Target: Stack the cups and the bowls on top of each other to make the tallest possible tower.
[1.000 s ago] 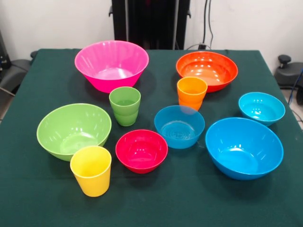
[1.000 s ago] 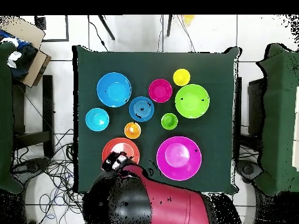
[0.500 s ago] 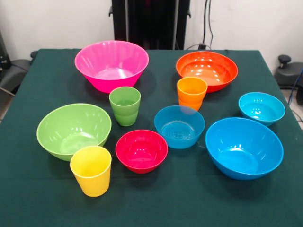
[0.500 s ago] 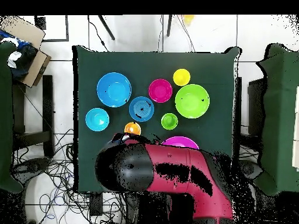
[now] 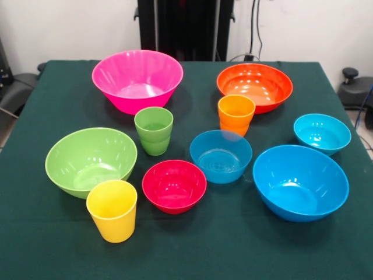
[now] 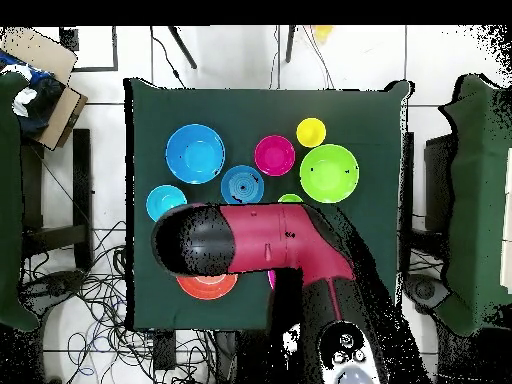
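Observation:
In the front view every cup and bowl stands apart and upright on the green table point(image 5: 245, 245). At the back are the pink bowl point(image 5: 137, 79) and orange bowl point(image 5: 254, 86). The green cup point(image 5: 154, 129) and orange cup point(image 5: 236, 114) stand mid-table. Nearer are the light green bowl point(image 5: 90, 158), yellow cup point(image 5: 112, 210), red bowl point(image 5: 174, 185), a small blue bowl point(image 5: 221, 155), a cyan bowl point(image 5: 322, 133) and the large blue bowl point(image 5: 300, 181). In the overhead view the red and black arm point(image 6: 260, 235) hangs over the table, hiding the pink bowl and orange cup. The gripper does not show.
Seen from overhead, a cardboard box point(image 6: 40, 70) lies off the table's top-left corner and cables point(image 6: 90, 290) trail over the floor at the left. Other tables with dark green cloths point(image 6: 480, 200) stand at both sides of the table.
In the overhead view the arm has swung up from the table's bottom edge and now covers the orange cup and most of the green cup. No cup or bowl has moved.

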Motion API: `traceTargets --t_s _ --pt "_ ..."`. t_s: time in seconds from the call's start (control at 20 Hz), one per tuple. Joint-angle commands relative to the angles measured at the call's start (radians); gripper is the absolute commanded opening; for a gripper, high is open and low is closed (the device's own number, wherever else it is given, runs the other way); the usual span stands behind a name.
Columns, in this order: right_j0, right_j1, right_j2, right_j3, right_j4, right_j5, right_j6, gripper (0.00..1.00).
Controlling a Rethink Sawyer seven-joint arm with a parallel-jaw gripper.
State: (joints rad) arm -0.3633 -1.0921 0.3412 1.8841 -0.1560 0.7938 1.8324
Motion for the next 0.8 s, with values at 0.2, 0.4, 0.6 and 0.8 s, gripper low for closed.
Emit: traceTargets --t_s 0.2,0.4,0.6,0.8 --pt "0.131 0.034 0.039 -0.080 -0.109 0.096 0.012 1.00" --pt "0.211 0.010 0.013 -0.165 -0.121 0.214 0.090 1.00" --pt "0.269 0.056 0.003 -0.273 -0.112 0.275 0.150 1.00" --pt "0.263 0.075 -0.032 -0.258 -0.132 0.212 0.118 1.00"
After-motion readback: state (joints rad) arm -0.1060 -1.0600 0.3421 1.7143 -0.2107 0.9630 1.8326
